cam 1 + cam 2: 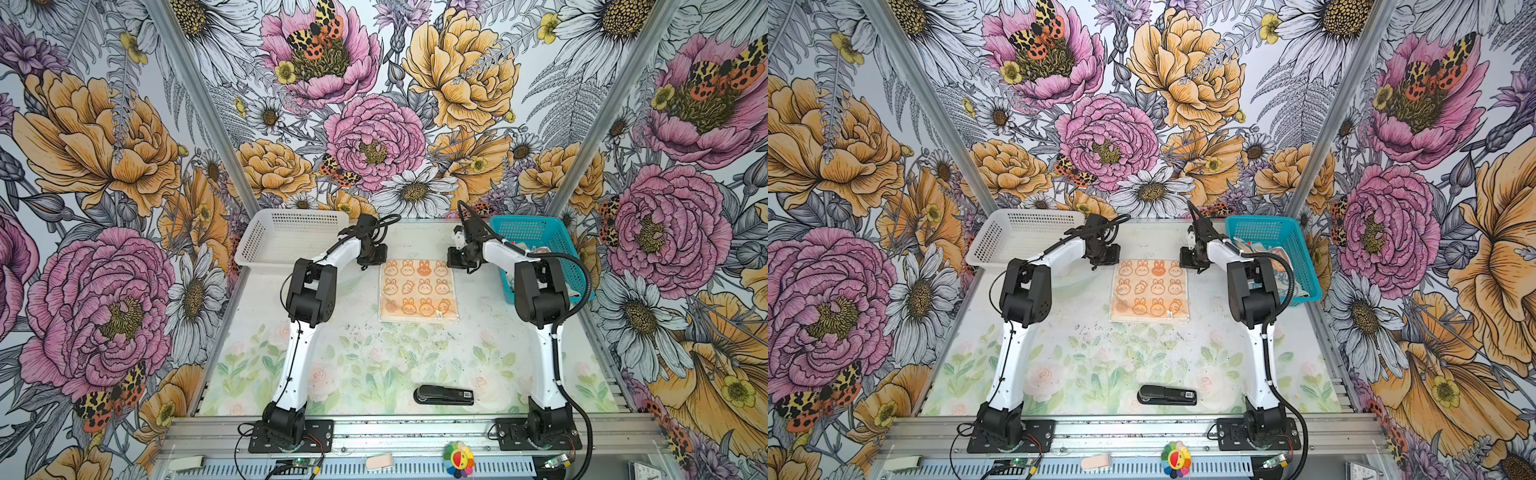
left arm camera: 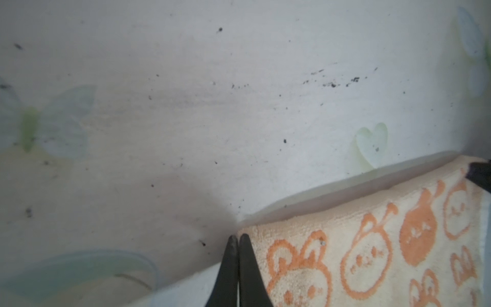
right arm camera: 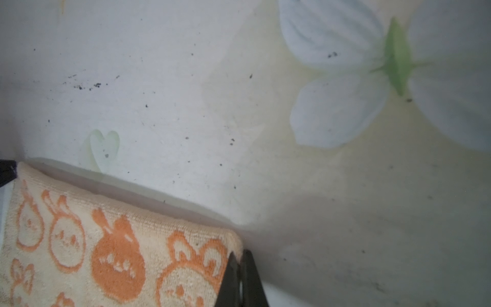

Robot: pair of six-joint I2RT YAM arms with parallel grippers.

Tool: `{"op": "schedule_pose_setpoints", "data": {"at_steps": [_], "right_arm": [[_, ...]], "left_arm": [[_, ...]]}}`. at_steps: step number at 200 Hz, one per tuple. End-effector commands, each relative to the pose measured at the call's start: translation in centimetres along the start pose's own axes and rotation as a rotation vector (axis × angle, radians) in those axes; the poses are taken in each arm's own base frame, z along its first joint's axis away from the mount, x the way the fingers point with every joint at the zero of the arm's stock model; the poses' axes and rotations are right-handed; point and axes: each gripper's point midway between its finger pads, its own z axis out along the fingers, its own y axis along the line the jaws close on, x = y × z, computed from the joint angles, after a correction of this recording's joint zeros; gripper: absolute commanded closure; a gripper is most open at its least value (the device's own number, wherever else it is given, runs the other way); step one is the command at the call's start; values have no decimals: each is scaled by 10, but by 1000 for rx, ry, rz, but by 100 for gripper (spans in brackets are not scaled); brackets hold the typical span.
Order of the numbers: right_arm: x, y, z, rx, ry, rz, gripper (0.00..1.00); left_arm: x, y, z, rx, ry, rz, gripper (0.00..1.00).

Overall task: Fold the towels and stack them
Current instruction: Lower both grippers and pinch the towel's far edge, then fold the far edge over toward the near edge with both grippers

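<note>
A cream towel (image 1: 417,291) printed with orange bunnies lies flat mid-table in both top views (image 1: 1150,291). My left gripper (image 1: 376,262) sits at its far left corner. In the left wrist view, the left gripper (image 2: 238,239) is shut, pinching the corner of the towel (image 2: 372,252). My right gripper (image 1: 455,262) is at the far right corner. The right wrist view shows that gripper (image 3: 240,253) shut on the towel (image 3: 106,252) corner. The far edge looks slightly raised, with a shadow under it. More towels (image 1: 1246,245) lie in the teal basket (image 1: 1296,249).
A white perforated basket (image 1: 286,237) stands at the back left and the teal basket (image 1: 540,241) at the back right, behind the right arm. A black stapler (image 1: 444,395) lies near the front edge. Flowered walls close in three sides.
</note>
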Motion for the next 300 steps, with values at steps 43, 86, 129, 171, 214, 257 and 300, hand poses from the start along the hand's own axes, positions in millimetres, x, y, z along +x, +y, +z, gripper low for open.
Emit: {"op": "schedule_pose_setpoints", "data": {"at_steps": [43,86,129,171,214,257,300], "right_arm": [[-9,10,-15,-38,-12,12,100],[-23,16,-42,-63,-61,21,100],[-26,24,-64,-78,-89,17,100],[-18,30,-81,-83,-95,14,100],[8,32,-93,-81,-70,30,100],[46,31,-99,-57,-26,35,100],[89,26,-92,-41,21,56,100]], "left_arm": [[4,4,-2,2,26,-3,100],[-24,-3,-41,0,-64,11,100],[-34,-10,-68,0,-117,21,100],[-27,-14,-81,5,-127,19,100],[-4,-21,-95,11,-147,4,100],[36,-19,-106,21,-157,-49,100],[81,-20,-99,32,-117,-78,100]]}}
